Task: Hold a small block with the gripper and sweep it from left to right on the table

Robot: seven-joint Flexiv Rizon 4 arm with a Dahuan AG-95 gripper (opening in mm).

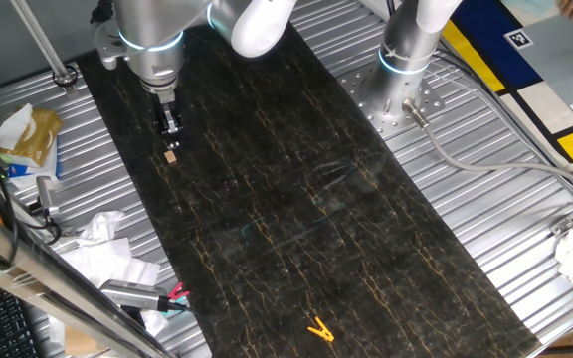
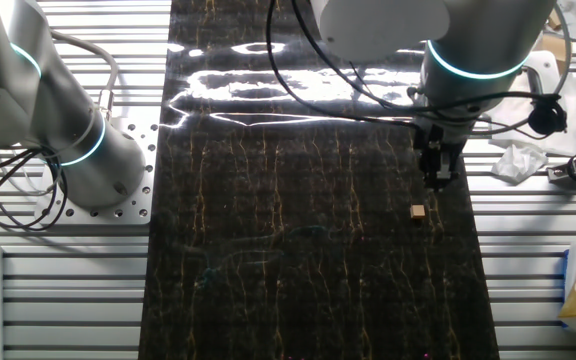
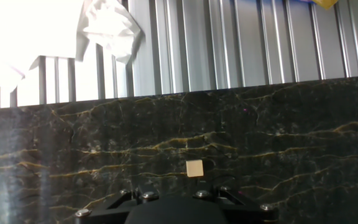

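No text, label, brand, number or sign is legible in any view.

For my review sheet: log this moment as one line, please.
phase: pre-grasp | tool: above block, not holding, jaw state unclear | small block: lying free on table | sweep: not started

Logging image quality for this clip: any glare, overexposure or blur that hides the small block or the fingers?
One fixed view: even light, small block clear below the gripper. The other fixed view: white glare streaks on the table at its far end, away from the block. Hand view: upper left is blown out white; block sharp, fingers visible as a dark shape at the bottom.
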